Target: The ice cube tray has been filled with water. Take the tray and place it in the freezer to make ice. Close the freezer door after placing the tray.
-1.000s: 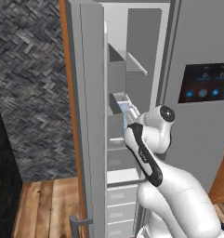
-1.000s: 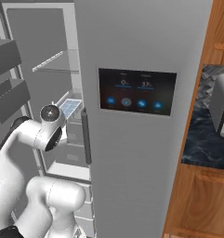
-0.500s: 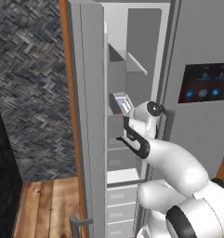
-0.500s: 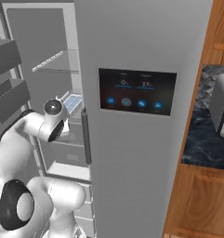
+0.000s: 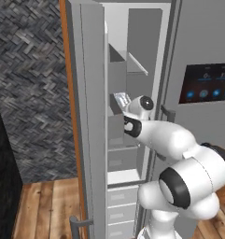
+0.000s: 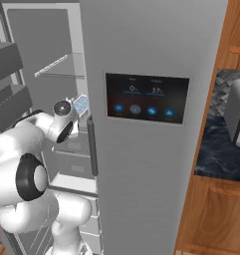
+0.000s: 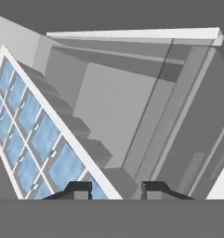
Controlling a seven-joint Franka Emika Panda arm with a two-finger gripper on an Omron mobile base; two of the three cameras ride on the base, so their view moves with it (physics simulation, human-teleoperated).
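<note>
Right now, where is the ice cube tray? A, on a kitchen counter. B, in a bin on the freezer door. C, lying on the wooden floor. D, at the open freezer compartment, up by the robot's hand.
D: the ice cube tray shows at the open freezer, beside the arm's wrist, with blue cells beside the gripper.

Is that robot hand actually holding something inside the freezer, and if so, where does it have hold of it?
Yes: the gripper holds the ice cube tray by its long edge near one end.
</note>
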